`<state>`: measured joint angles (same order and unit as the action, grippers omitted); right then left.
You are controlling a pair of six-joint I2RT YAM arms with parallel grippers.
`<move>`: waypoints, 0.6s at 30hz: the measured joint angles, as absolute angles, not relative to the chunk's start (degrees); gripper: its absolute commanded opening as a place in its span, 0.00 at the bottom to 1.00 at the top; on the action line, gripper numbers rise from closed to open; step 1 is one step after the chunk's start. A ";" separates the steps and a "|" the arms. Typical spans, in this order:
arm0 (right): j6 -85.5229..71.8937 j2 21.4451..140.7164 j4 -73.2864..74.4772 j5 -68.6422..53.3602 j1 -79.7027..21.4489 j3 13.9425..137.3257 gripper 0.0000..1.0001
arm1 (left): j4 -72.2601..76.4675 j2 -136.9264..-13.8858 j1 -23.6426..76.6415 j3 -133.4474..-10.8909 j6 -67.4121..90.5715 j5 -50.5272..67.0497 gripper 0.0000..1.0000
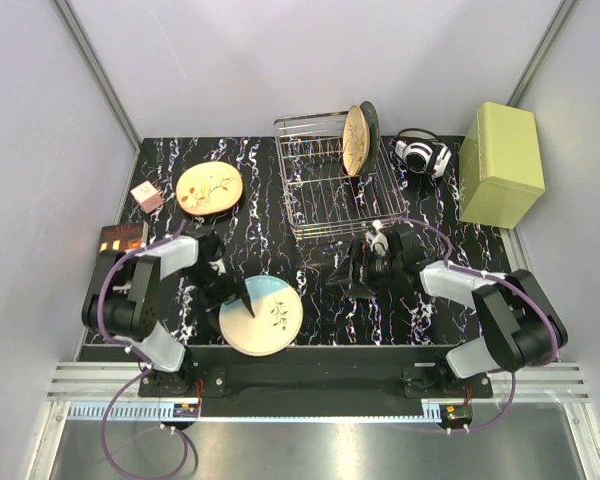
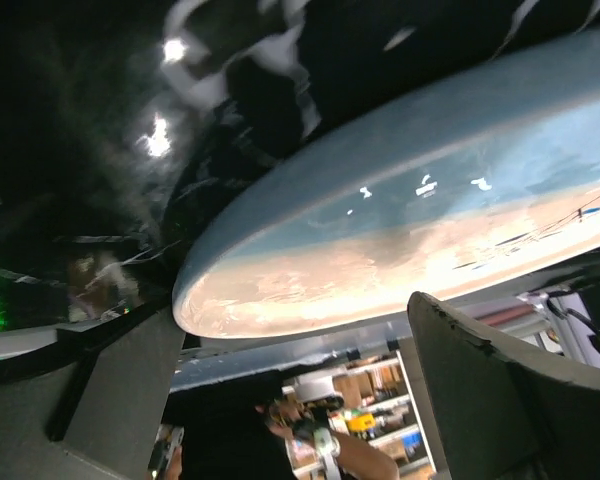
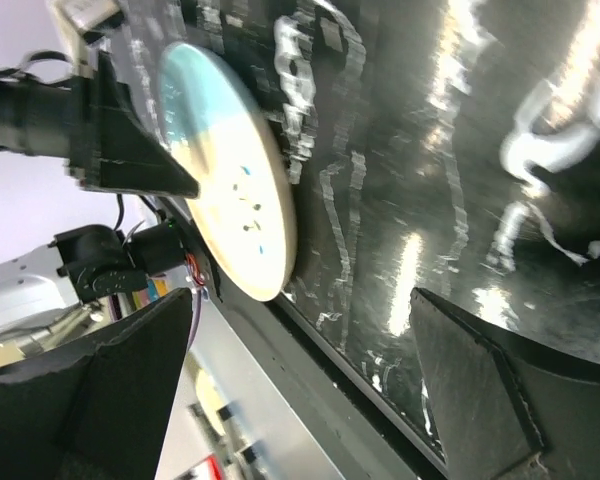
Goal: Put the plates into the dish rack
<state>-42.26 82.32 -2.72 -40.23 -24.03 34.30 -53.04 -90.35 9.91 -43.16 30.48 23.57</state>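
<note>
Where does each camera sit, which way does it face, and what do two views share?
Top external: high behind, looking down on the table, dish rack, left arm, right arm.
Left wrist: low behind the left gripper, facing the rim of the near plate.
Right wrist: behind the right gripper, facing across the table.
Shared: both wrist views show that plate.

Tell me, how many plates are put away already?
Two stand in the dish rack already: a tan plate and a dark plate behind it. The left gripper is on a third plate, nearest the arms, though it does not grip it. A fourth plate lies flat on the left, untouched. The right gripper is open and empty.
</note>
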 measured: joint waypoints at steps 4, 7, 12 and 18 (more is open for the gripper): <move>-45.23 85.89 -5.82 -40.82 -24.03 30.89 0.95 | -52.93 -95.74 12.75 -47.79 32.12 25.65 0.99; -47.05 88.33 -7.27 -42.89 -24.01 30.33 0.93 | -50.98 -99.20 16.67 -52.40 33.54 27.77 0.99; -49.98 91.57 -15.03 -45.71 -24.12 29.10 0.93 | -45.10 -102.32 22.15 -57.41 35.18 31.57 0.99; -55.66 100.09 -27.88 -49.98 -24.67 30.65 0.88 | -43.81 -102.61 22.92 -57.17 36.05 32.99 0.99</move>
<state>-55.66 100.09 -27.88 -49.98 -24.67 30.65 -43.81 -102.61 22.92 -57.17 36.05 32.99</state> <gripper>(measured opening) 0.896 0.987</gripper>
